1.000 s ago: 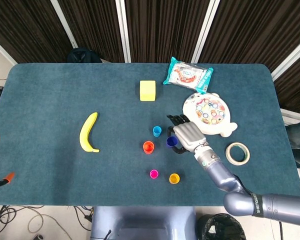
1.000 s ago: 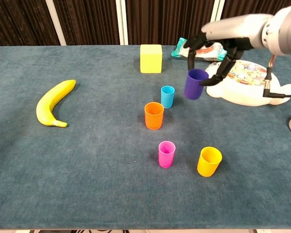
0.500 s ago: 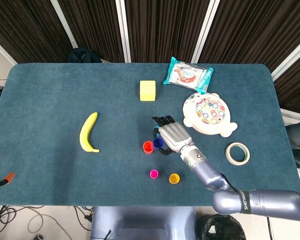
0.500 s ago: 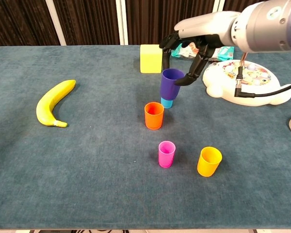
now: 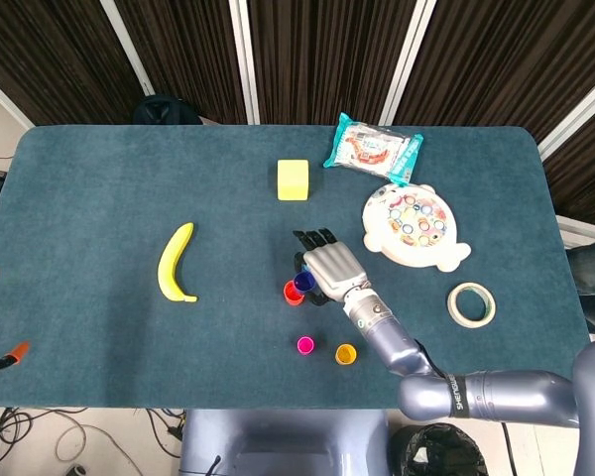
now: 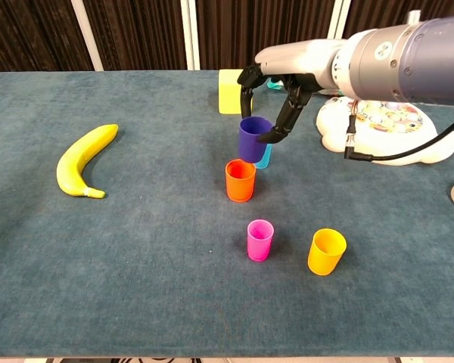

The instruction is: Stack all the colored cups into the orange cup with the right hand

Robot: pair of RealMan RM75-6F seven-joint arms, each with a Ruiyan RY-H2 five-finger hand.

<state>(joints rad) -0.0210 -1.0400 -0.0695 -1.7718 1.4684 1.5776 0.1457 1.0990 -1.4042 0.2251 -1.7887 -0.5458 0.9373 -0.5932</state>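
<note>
Leftward across the table since a second ago, the right hand (image 5: 329,270) now carries the purple cup (image 5: 303,281) from beside the fishing toy (image 5: 416,226) to just above and right of the orange cup (image 5: 294,293). From the head view, the hand covers the blue cup; the pink cup (image 5: 305,345) and yellow cup (image 5: 346,353) sit nearer the robot.

From the chest view, the right hand (image 6: 276,94) grips the purple cup (image 6: 254,138) from above, fingers (image 6: 282,119) around its rim, held just above and right of the orange cup (image 6: 240,180). Behind it peeks the blue cup (image 6: 265,159). The left hand is out of this view.
</note>
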